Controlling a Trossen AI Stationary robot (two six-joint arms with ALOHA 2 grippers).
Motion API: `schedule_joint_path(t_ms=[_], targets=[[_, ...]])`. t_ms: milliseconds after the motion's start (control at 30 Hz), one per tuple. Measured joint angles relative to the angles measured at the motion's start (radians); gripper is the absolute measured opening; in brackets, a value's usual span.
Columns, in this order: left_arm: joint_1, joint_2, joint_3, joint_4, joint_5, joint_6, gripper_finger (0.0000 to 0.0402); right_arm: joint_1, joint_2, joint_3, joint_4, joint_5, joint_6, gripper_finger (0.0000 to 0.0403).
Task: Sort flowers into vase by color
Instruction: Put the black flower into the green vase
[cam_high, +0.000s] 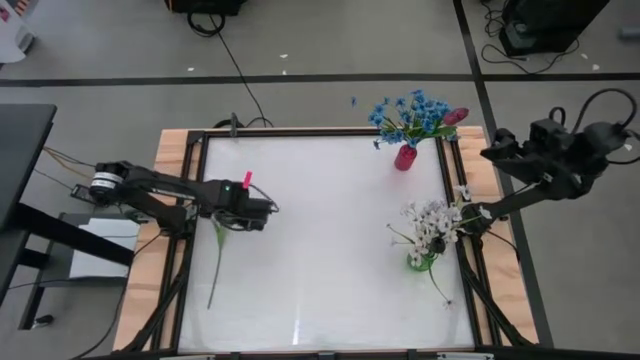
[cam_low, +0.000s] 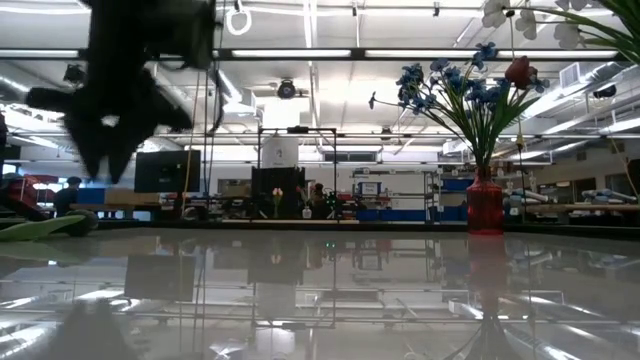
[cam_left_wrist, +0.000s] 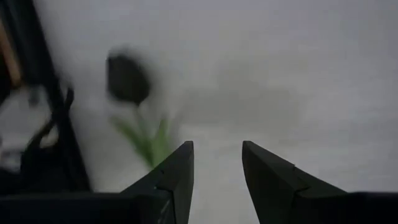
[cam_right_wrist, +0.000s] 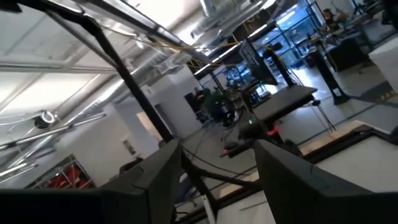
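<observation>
One flower with a green stem lies flat on the white table near its left edge. Its dark bud and green leaves show in the left wrist view. My left gripper hangs open above the table beside the flower's head, which lies off to the side of my fingers, not between them. A red vase at the far right holds blue flowers and a red-pink bud. A green vase holds white flowers. My right gripper is open and empty, raised by the table's right edge.
A black frame runs round the white tabletop, with wooden edges outside it. The middle of the table between the lying flower and the two vases is bare. In the low view the red vase stands upright at the right.
</observation>
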Motion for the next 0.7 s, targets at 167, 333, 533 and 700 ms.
schedule_joint_path(t_ms=[167,333,533,700], targets=[[0.016,-0.001,-0.127,0.017,0.114,-0.01,0.0152,0.0,0.04,0.0,0.004,0.029,0.019,0.0215],[0.017,-0.001,-0.209,0.09,0.135,0.033,0.0166,0.0,0.081,0.0,0.003,0.032,0.037,0.0215],[0.027,-0.001,-0.307,0.191,0.174,0.02,0.0167,0.0,0.131,0.0,0.003,0.034,0.05,0.0215],[0.027,-0.004,-0.331,0.203,0.183,0.008,0.0166,0.0,0.163,0.0,0.002,0.031,0.071,0.0215]])
